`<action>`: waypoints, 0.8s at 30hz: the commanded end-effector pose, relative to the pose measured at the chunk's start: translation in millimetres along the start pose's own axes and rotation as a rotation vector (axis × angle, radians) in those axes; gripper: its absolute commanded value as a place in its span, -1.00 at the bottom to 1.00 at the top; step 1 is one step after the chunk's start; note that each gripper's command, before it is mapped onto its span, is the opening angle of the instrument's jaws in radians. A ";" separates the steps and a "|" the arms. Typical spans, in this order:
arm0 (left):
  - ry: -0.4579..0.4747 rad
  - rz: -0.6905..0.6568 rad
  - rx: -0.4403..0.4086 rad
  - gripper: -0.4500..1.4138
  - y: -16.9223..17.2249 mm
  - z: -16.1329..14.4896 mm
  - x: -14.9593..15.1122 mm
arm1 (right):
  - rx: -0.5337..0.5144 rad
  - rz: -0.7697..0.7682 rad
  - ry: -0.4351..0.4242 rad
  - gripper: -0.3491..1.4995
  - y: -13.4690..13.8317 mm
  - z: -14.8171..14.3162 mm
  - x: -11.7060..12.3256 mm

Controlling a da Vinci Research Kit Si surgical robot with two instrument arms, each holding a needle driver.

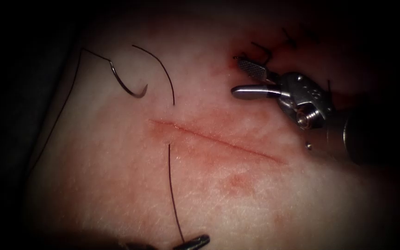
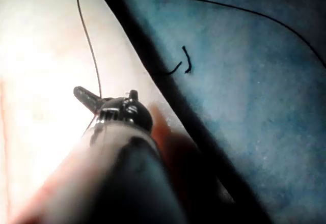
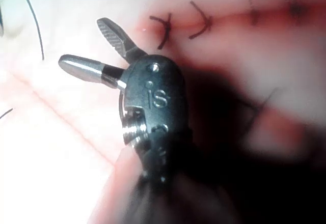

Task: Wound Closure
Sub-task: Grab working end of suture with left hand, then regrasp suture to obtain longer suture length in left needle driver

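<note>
Tissue (image 1: 237, 203) lies pale and pink under both tools, and a thin red cut (image 1: 218, 141) runs slanting across it. Every place below is told from that cut.

Above the cut, out past its left end, the curved needle (image 1: 127, 85) lies flat on top of the tissue. It is not stuck in, and no tool holds it. Dark thread (image 1: 171, 185) runs from the needle's back end off toward the tissue's left edge. One more piece curves down to a spot just above the cut's left end. Another piece comes out just below the cut and runs straight down to the left tool (image 1: 191, 241).

That left tool sits well below the cut. Its jaws are pressed together and pinch the thread, as the left wrist view shows (image 2: 97, 101).

Well above the cut's right half hangs the right tool (image 1: 242, 76). Its jaws are spread wide and hold nothing, as the right wrist view also shows (image 3: 91, 46). Just past its tips sit some finished stitches (image 3: 201, 23) with short dark ends, in a row along a second red line with a little red fluid (image 1: 235, 59).

No bowls or trays are here.
</note>
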 end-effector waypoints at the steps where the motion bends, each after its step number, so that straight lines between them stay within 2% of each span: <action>1: 0.010 0.000 -0.008 -0.24 0.6 0.9 0.2 | 0.002 -0.001 0.001 0.69 0.0 0.6 -1.1; 4: 0.045 0.023 -0.032 -1.00 -0.1 0.7 0.1 | 0.005 -0.002 -0.003 0.54 -0.3 0.4 -1.7; 5: 0.052 0.034 -0.034 -1.00 -0.5 0.5 0.0 | 0.011 -0.008 -0.022 0.47 -0.5 0.3 -2.0; 7: 0.073 0.033 -0.030 -1.00 -2.4 -0.9 -0.9 | 0.048 -0.155 -0.145 0.63 -2.2 0.2 -3.1; 8: 0.078 0.027 -0.010 -1.00 -3.0 -1.3 -1.2 | 0.083 -0.189 -0.160 0.62 -2.7 0.3 -3.4; 10: 0.081 0.014 0.028 -1.00 -4.2 -2.1 -1.8 | 0.140 -0.232 -0.149 0.60 -4.1 0.5 -3.7; 13: 0.093 0.008 0.029 -1.00 -5.6 -2.8 -2.5 | 0.192 -0.301 -0.112 0.62 -6.2 1.2 -3.9; 18: 0.107 -0.001 0.025 -1.00 -6.8 -2.8 -3.2 | 0.216 -0.515 -0.042 0.65 -9.9 3.8 -3.6; 24: 0.119 -0.003 0.021 -1.00 -7.9 -2.9 -4.1 | 0.255 -0.633 0.000 0.67 -12.7 6.6 -3.9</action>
